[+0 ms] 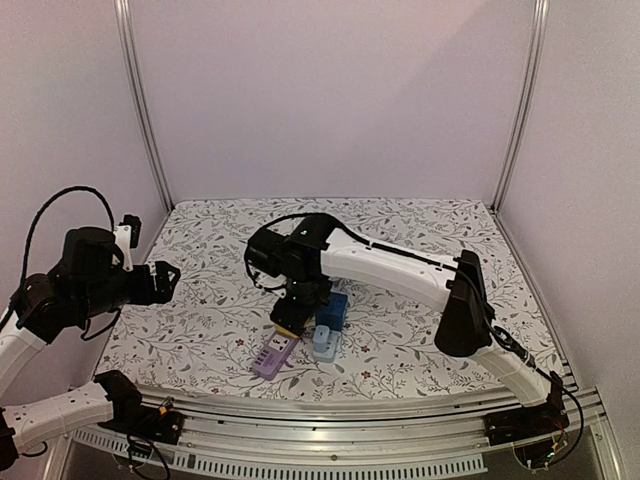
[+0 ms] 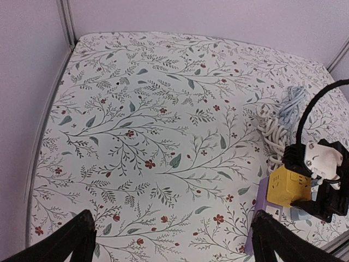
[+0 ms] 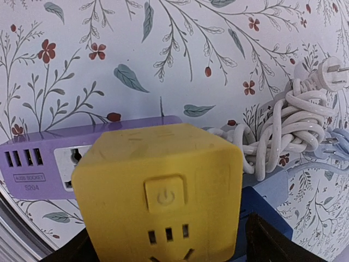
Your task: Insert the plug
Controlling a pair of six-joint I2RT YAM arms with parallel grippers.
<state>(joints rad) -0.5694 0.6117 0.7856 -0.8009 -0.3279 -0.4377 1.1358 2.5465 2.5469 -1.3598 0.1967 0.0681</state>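
The plug [image 3: 158,196] sits on the purple strip [image 3: 32,158] inside the right tool [image 1: 288,325] (gripped or not, I cannot tell), the left tool [image 2: 172,234] hangs open, and lifting crooked could yank it loose.

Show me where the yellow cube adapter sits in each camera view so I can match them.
Top external: yellow cube adapter just below centre, mostly hidden under the right arm.
Left wrist: the adapter lower right, near the edge.
Right wrist: the adapter fills the lower centre, close up.
Shared landmark: the purple power strip, right beside the adapter in all three.
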